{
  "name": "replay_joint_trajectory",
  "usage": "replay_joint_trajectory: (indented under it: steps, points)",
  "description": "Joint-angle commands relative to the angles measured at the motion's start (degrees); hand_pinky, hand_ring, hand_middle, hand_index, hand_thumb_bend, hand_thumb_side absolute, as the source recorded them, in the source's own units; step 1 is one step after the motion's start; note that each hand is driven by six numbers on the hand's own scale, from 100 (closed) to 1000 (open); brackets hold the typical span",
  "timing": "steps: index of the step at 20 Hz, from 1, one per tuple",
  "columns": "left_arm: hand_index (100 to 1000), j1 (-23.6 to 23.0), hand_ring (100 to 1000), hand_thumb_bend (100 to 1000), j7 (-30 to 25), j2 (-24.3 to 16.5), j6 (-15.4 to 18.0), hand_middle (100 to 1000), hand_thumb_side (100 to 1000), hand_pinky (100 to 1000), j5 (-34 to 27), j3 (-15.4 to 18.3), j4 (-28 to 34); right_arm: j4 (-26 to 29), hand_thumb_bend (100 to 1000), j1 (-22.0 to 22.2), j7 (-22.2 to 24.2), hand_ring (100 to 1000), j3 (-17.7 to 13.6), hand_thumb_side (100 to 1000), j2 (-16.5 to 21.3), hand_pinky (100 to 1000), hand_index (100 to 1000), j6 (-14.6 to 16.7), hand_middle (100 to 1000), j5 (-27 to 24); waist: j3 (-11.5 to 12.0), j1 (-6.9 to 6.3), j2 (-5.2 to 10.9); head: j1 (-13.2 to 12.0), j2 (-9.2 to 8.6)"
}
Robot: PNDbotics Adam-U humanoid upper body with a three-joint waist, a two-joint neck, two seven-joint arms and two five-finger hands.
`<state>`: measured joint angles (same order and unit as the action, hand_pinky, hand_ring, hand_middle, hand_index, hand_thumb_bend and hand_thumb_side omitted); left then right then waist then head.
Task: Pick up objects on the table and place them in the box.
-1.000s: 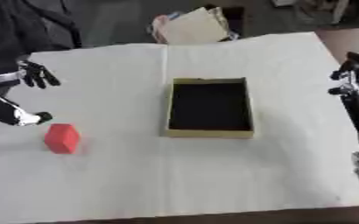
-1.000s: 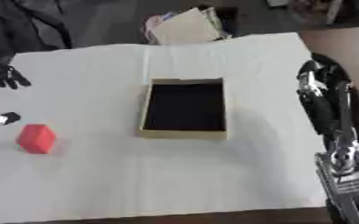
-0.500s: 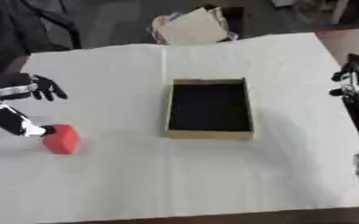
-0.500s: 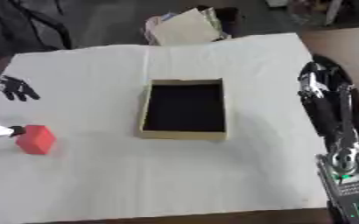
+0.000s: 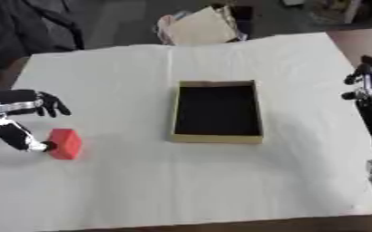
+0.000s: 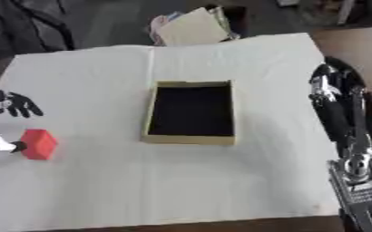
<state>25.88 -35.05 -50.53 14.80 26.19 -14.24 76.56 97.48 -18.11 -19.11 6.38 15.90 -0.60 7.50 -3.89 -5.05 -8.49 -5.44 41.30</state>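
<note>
Left hand [image 5: 18, 118] spread open around the red block [image 5: 64, 143], thumb tip touching its left side.
White-covered tabletop [image 5: 141, 181] carried the block near its left edge, well apart from the empty box [image 5: 217, 111] at centre; right hand [image 6: 338, 88] rested at the right edge, fingers relaxed; papers [image 5: 198, 26] lay beyond.

I'm looking down from the head's two eyes at nearly one picture, both sharing the white table [image 5: 221, 181] with the box [image 5: 217, 111] mid-frame, though the right eye is showing it shifted left and more of the right arm [image 6: 348, 131].
</note>
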Motion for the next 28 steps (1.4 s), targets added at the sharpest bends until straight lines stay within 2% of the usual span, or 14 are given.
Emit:
replay_joint_trajectory:
  steps: [1, 10, 14, 16, 17, 19, 23, 28]
  points:
    - [873, 1.32, 784, 416, 0.52, -0.65, 0.67, 800, 214, 758, 1.38, 0.18, -1.25, 1.26, 100, -0.64, -0.01, 749, -0.24, 723, 0.69, 572, 858, 0.19, 532, -0.24, -0.01, 0.08, 0.61, -0.19, -0.39]
    - [870, 2.12, 776, 420, 0.51, 1.34, 1.82, 794, 203, 752, 4.05, -0.38, -4.83, 1.29, 100, -0.66, -0.04, 749, -0.2, 723, 0.64, 572, 858, 0.24, 532, -0.35, -0.06, 0.06, 0.45, -0.24, -0.43]
    - [847, 2.35, 757, 402, -0.09, 1.93, 2.39, 762, 176, 744, 4.77, -0.58, -5.85, 1.28, 100, -0.73, 0.0, 749, -0.15, 723, 0.67, 572, 858, 0.21, 532, -0.39, -0.08, 0.1, 0.35, -0.28, -0.42]
    - [792, 2.44, 712, 338, -0.18, 2.02, 2.61, 686, 100, 727, 4.92, -0.47, -5.95, 1.27, 100, -0.77, 0.0, 749, -0.16, 722, 0.69, 572, 858, 0.19, 532, -0.4, -0.07, 0.12, 0.33, -0.23, -0.43]
    - [767, 2.5, 688, 307, -0.03, 2.01, 2.66, 648, 100, 723, 4.99, -0.33, -5.87, 1.27, 100, -0.77, 0.01, 749, -0.14, 722, 0.7, 572, 858, 0.19, 532, -0.4, -0.05, 0.11, 0.33, -0.21, -0.42]
    - [735, 2.66, 662, 275, 0.44, 1.93, 2.67, 606, 100, 715, 5.0, 0.03, -5.38, 1.26, 100, -0.77, 0.04, 749, -0.13, 722, 0.71, 572, 858, 0.18, 531, -0.39, -0.01, 0.08, 0.34, -0.18, -0.44]
    - [718, 3.82, 644, 258, 1.45, 1.56, 2.45, 585, 100, 709, 3.43, 1.27, -2.43, 1.27, 100, -0.74, 0.05, 749, -0.09, 722, 0.74, 572, 858, 0.2, 531, -0.36, 0.09, 0.0, 0.43, -0.02, -0.47]
    - [718, 9.79, 640, 252, 1.17, 1.9, 2.12, 583, 100, 709, 1.38, 1.39, 2.43, 1.23, 100, -0.68, 0.3, 749, 0.18, 721, 0.69, 572, 858, 0.22, 532, -0.38, 0.24, -0.05, 0.71, -0.21, -0.21]
